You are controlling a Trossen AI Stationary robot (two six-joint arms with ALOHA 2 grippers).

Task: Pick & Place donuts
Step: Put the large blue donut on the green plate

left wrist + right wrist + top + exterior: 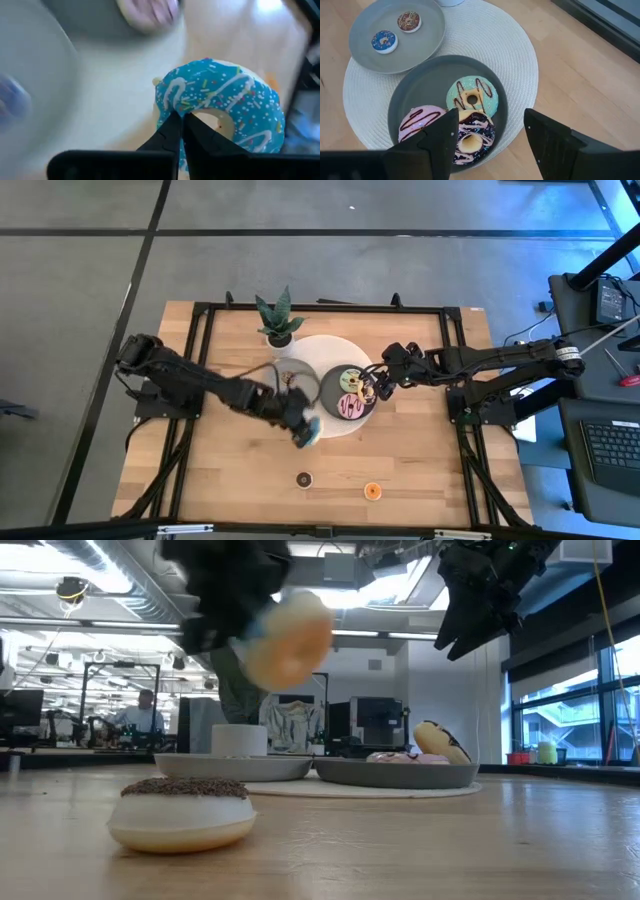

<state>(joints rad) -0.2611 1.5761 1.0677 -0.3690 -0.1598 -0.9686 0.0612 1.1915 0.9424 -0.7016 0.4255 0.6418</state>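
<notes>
Blue-iced donut (225, 107) sits pinched in the left hand (181, 131), lifted off the table.

Inventory by count: eight donuts, two plates, one mat, one potted plant, and my own two grippers.

Large donuts, four: pale green donut (472, 97), pink donut (421, 122) and black donut (472, 136), plus one big blue donut (225, 105) at my left gripper (181, 117). Small donuts, four: small blue donut (384, 41), small brown sprinkled donut (408, 21), small dark brown donut (305, 478), small orange donut (372, 491). By place: three on the dark grey plate (415, 90), two on the lighter grey plate (370, 20), two on bare wood, one held. Round woven mat (515, 55): one. Potted plant (277, 315): one. My right gripper (491, 114) completes the pair and holds zero donuts.
</notes>
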